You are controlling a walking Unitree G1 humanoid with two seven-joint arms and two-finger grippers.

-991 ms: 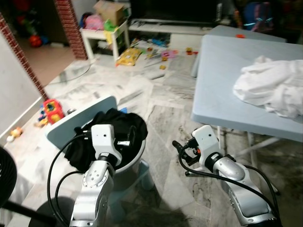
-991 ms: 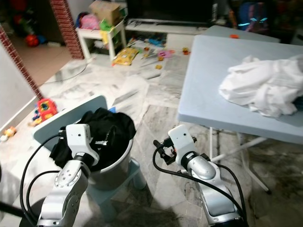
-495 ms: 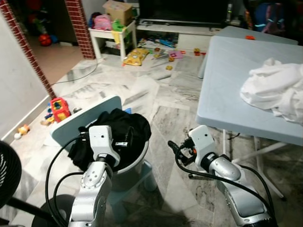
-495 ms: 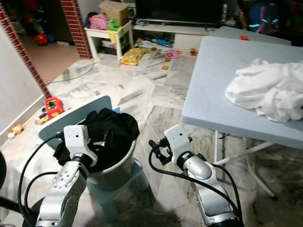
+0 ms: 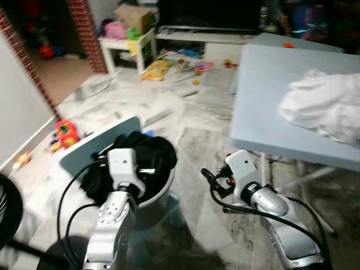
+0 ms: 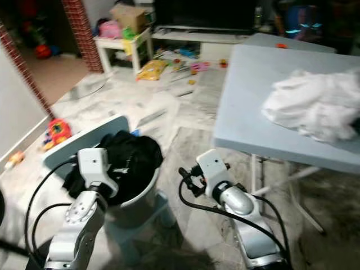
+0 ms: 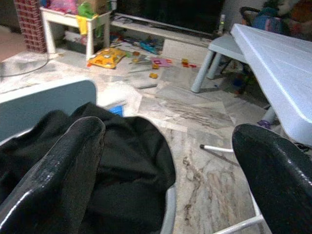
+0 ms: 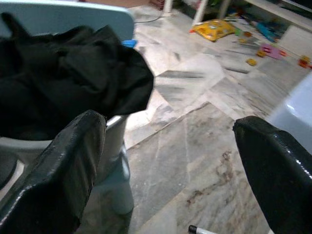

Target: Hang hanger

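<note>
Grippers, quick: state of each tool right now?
Left gripper: open, holding nothing, above the black clothes in the basket.
Right gripper: open, holding nothing, over the floor beside the basket.

Open marble floor [image 5: 197, 140] ahead between the two arms, wide enough to pass; blocked low on the left by a grey basket [image 5: 158, 194] heaped with black clothing [image 5: 140, 154], a pale blue chair back [image 5: 98, 143] just behind it; hemmed on the right by the grey-blue surface [image 5: 264, 95], its near edge above the right tool [image 5: 209, 179], white metal legs [image 5: 298, 175] beneath; bare stretch along that surface's left half, a white cloth heap [image 5: 323, 107] taking the right; scattered toys [image 5: 174, 62] and a small white table [image 5: 126, 42] farther off; both tools spread wide, nothing between the fingers.
</note>
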